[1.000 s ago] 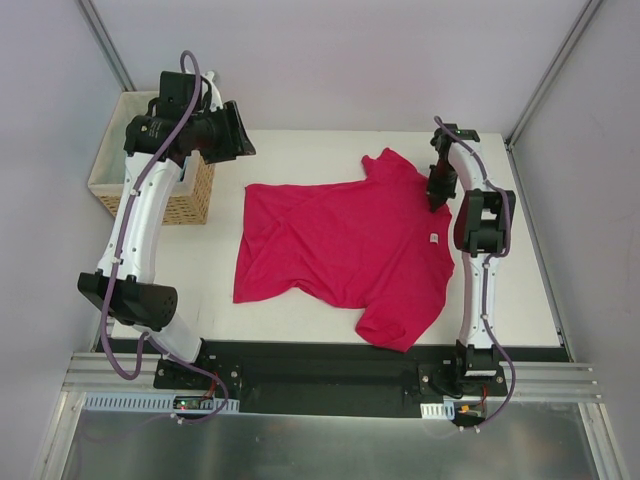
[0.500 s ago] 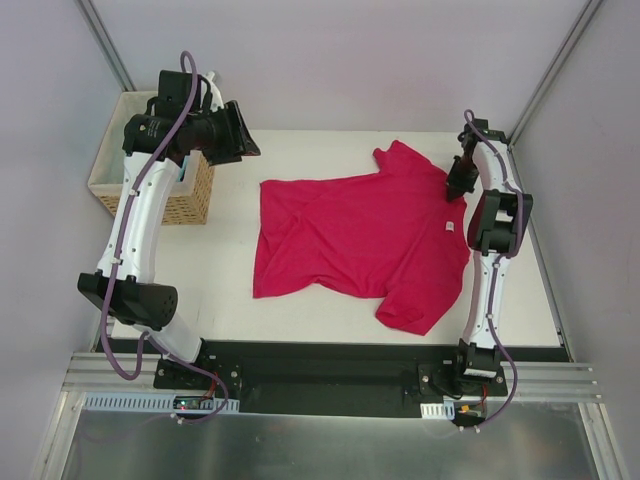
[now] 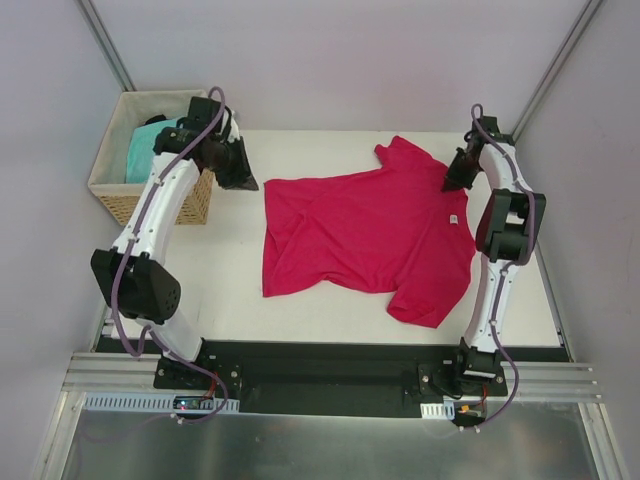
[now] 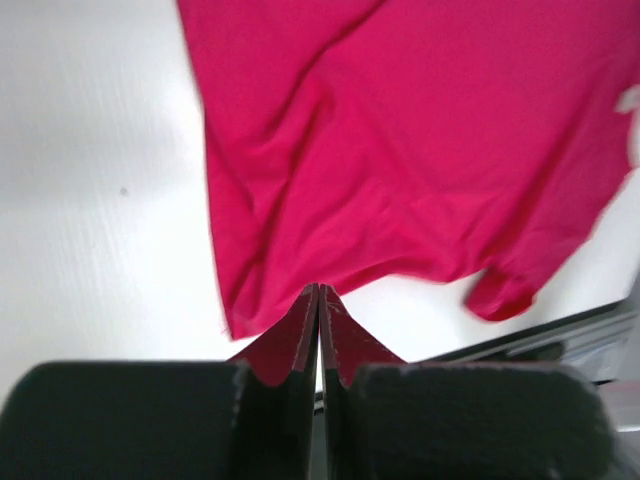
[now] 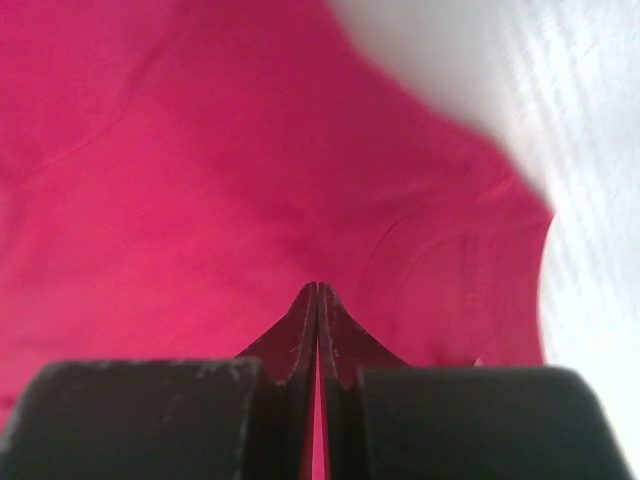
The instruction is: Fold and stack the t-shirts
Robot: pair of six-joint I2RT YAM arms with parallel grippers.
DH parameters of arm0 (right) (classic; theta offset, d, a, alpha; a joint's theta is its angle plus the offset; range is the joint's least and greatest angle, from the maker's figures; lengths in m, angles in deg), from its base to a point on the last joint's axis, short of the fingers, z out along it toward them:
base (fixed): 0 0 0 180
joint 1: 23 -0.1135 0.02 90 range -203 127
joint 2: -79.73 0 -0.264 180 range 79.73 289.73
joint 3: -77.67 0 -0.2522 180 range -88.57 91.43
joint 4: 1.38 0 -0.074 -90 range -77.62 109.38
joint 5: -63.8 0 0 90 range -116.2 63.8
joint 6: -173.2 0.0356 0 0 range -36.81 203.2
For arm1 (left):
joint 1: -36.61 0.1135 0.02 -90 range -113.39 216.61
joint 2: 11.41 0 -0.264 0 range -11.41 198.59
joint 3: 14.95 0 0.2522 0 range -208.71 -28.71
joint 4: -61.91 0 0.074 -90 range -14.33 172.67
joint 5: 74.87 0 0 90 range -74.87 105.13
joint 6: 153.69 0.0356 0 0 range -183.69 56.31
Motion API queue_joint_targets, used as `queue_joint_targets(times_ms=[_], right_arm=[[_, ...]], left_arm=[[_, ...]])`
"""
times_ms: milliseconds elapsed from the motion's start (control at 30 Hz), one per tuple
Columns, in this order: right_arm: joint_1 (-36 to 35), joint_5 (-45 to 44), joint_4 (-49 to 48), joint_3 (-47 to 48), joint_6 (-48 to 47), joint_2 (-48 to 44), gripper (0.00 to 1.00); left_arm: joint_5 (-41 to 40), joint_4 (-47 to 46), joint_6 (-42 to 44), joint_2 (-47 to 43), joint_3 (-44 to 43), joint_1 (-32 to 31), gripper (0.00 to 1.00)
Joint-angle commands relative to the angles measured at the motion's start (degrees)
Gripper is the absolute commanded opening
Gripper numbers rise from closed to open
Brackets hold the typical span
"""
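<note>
The pink tee (image 3: 360, 235) has slid right across the table (image 3: 225, 300), dragged by the right gripper (image 3: 453, 184), whose fingers now hover over its shoulder near the collar; it now lies open and fairly flat at centre-right, so it looks positioned but folding is not begun; the left gripper (image 3: 246, 180) has swung off the basket (image 3: 112, 196) toward the tee's far-left corner, its fingers gone from half spread to pressed together, apparently on nothing; the basket holds the turquoise tee (image 3: 143, 152), crumpled and waiting.
</note>
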Motion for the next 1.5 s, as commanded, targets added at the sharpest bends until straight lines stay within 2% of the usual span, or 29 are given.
queue_joint_targets(times_ms=[0, 133, 267, 333, 500, 633, 767, 900, 1033, 1067, 1267, 1467], right_arm=[[-2.5, 8.5, -2.8, -0.9, 3.2, -15.7, 0.01], [-5.4, 12.3, 4.1, -3.2, 1.7, -17.6, 0.01], [-11.0, 11.2, 9.3, -15.4, -3.0, -20.2, 0.01], [-13.6, 11.0, 12.4, -17.9, -5.0, -20.7, 0.01], [-16.3, 10.9, 22.6, -20.3, -10.0, -17.9, 0.01], [-16.3, 10.4, 25.1, -21.1, -10.7, -17.8, 0.01], [-16.4, 8.6, 25.7, -22.8, -11.4, -18.8, 0.01], [-16.5, 10.5, 25.9, -22.2, -11.4, -18.6, 0.01], [-16.7, 10.4, 26.2, -21.4, -11.4, -18.8, 0.01], [-16.7, 10.4, 26.2, -21.7, -11.4, -18.7, 0.01], [-16.7, 10.9, 25.4, -22.6, -11.5, -18.7, 0.01], [-17.0, 11.3, 25.5, -21.6, -11.5, -18.3, 0.01]], left_arm=[[-1.2, -0.4, 3.8, 0.4, 8.5, -2.2, 0.0], [0.4, -1.8, 3.8, -1.4, 21.4, -5.0, 0.0], [0.6, -5.4, 4.0, -0.2, 26.2, -6.7, 0.0], [1.1, -6.4, 4.2, 1.4, 27.0, -6.8, 0.0], [1.3, -10.0, 6.9, 8.6, 24.3, -7.6, 0.0], [1.4, -11.0, 7.9, 15.8, 20.9, -8.2, 0.0], [1.8, -11.5, 7.5, 18.9, 18.2, -9.1, 0.0], [1.3, -11.5, 6.6, 19.3, 17.6, -9.3, 0.0], [-1.8, -11.5, 6.0, 15.3, 19.6, -9.3, 0.23], [-2.7, -11.5, 5.7, 14.5, 20.2, -9.3, 0.35], [-5.8, -11.3, 5.4, 9.9, 23.4, -9.1, 0.38], [-6.2, -11.3, 6.1, 11.1, 22.5, -9.0, 0.37]])
